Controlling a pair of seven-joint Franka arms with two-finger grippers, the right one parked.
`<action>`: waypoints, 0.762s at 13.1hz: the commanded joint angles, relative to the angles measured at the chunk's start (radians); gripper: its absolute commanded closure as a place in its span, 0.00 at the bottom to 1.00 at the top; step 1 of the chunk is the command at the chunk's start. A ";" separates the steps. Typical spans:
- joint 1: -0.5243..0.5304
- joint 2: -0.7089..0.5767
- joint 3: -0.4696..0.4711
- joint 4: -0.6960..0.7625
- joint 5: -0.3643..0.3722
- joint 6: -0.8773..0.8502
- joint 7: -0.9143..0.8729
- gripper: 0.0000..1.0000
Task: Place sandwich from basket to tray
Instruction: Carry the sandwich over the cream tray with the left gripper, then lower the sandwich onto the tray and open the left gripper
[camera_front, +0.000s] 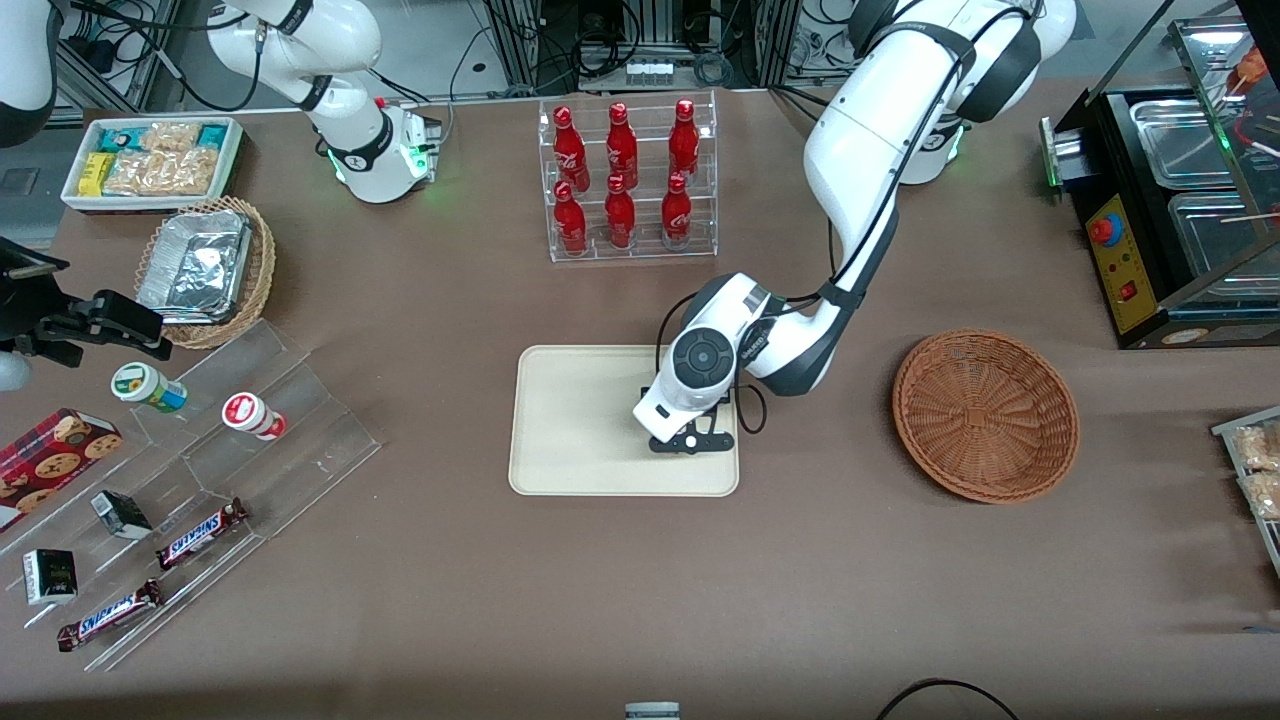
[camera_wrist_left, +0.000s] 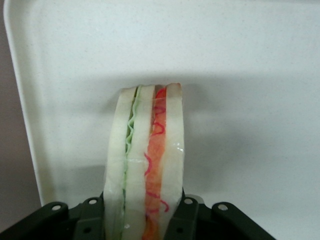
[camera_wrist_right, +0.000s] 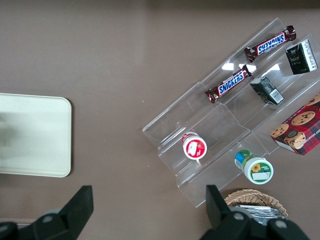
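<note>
Pincer (camera_front: 688, 441) clamped on sandwich (camera_wrist_left: 145, 165), held on edge low over tray (camera_front: 580, 420) near its basket-side rim, basket (camera_front: 985, 415) bare on tabletop (camera_front: 640, 600); advised: lower until bread rests on tray floor, part fingers slowly, lift straight up to avoid tipping or dragging.

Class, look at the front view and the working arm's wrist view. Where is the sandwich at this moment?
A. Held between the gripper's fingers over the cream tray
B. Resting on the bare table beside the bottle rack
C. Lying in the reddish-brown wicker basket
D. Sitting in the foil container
A: the wrist view shows the sandwich clamped in the gripper with the tray beneath it, and the basket has nothing in it.
</note>
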 joint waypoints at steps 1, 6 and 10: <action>-0.019 0.012 0.014 0.033 0.001 -0.012 0.000 0.31; 0.011 -0.101 0.034 0.028 0.007 -0.114 -0.003 0.00; 0.148 -0.332 0.082 0.017 -0.019 -0.306 -0.013 0.00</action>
